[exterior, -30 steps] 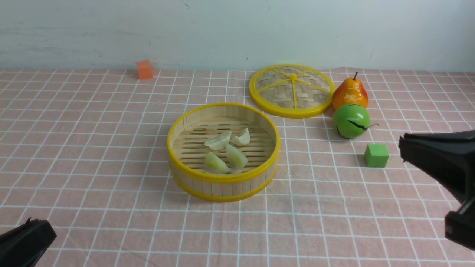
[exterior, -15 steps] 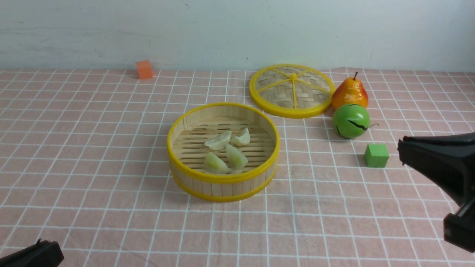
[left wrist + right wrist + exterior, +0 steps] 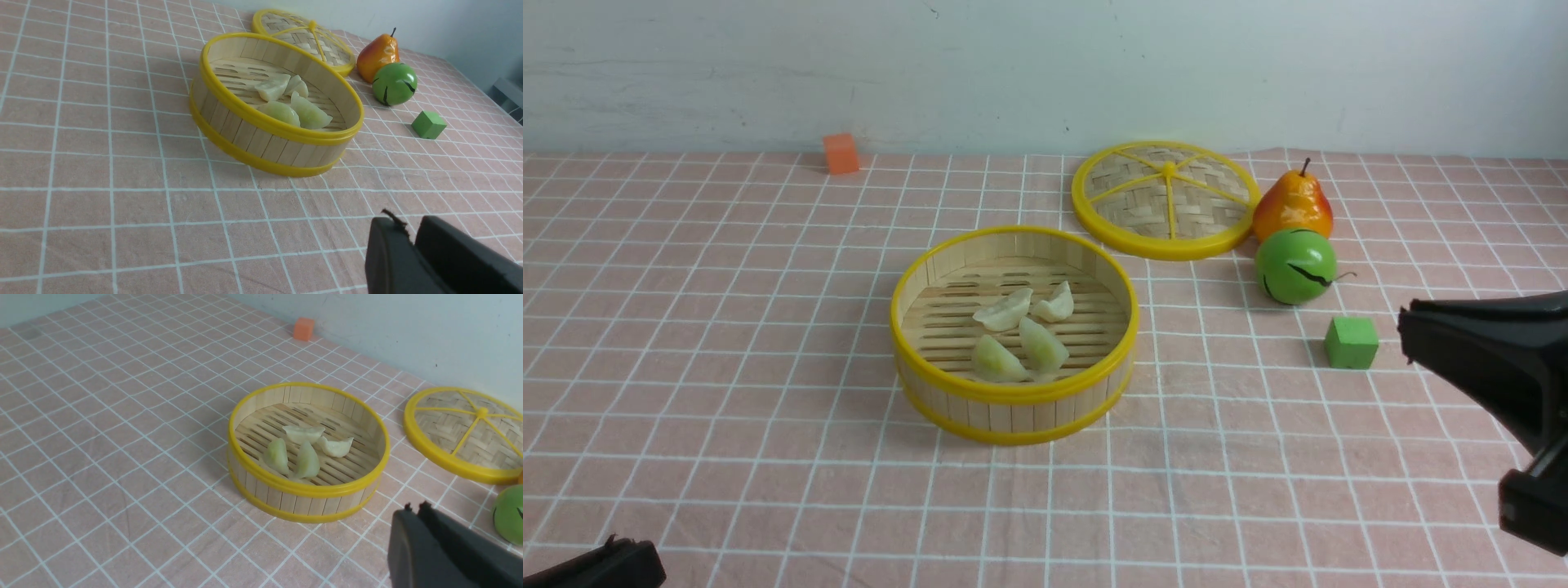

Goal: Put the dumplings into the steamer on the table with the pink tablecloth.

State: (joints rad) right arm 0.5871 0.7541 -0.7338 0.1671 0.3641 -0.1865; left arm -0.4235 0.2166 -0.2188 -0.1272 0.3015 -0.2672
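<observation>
Lowered toward tabletop's near-L corner since earlier frame: L gripper (image 3: 412, 230), now mostly cut off in front view. Shifted down only a touch: R gripper (image 3: 416, 512), at R side. Narrowly apart at L gripper's tips, w/ nothing held; together at R gripper's tips, also w/o any load. Well apart from steamer, both.

Inside bamboo steamer w/ yellow rims (image 3: 1013, 415): 4 pale toy dumplings (image 3: 1043, 347), resting on slatted floor, 2 near front & 2 farther back. Lying flat under steamer: pink tablecloth w/ white grid (image 3: 1029, 506), spread over tabletop (image 3: 727, 408).

Behind & R of steamer: woven lid w/ yellow spokes (image 3: 1131, 212). Just beside lid: red-orange toy pear (image 3: 1293, 208), w/ green striped toy fruit (image 3: 1296, 265) in front. Nearer on same side: green cube (image 3: 1352, 343). At far L edge, by wall (image 3: 980, 73): orange block (image 3: 841, 153).
</observation>
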